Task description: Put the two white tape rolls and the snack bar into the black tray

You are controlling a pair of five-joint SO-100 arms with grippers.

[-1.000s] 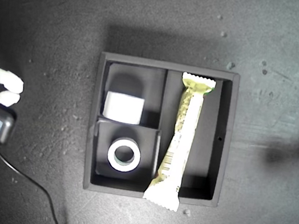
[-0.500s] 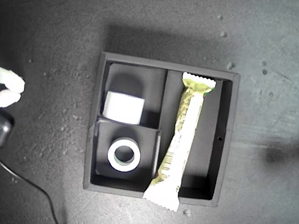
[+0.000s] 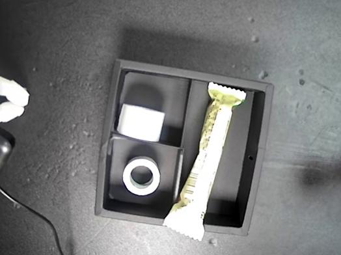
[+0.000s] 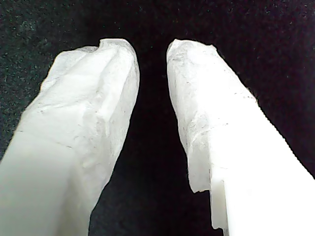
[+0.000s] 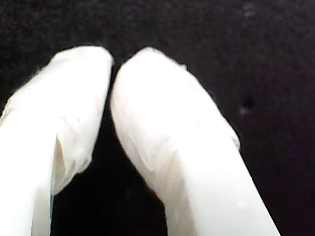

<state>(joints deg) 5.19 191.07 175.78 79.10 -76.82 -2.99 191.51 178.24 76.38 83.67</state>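
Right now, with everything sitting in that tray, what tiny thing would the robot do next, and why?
Probably nothing more than pulling both arms clear. Both tape rolls sit in the tray's small compartments and the bar lies in the long one, one end overhanging the rim. My first gripper is open and holds nothing; my second gripper is nearly closed, also holding nothing.

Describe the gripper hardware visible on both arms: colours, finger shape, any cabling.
Both pairs of fingers are white and wrapped in wrinkled white tape, tapering to rounded tips: my first gripper, my second gripper. In the exterior view, white fingertips show at both side edges, too little to tell which arm is which. A black cable runs from the black box on the left arm across the table.
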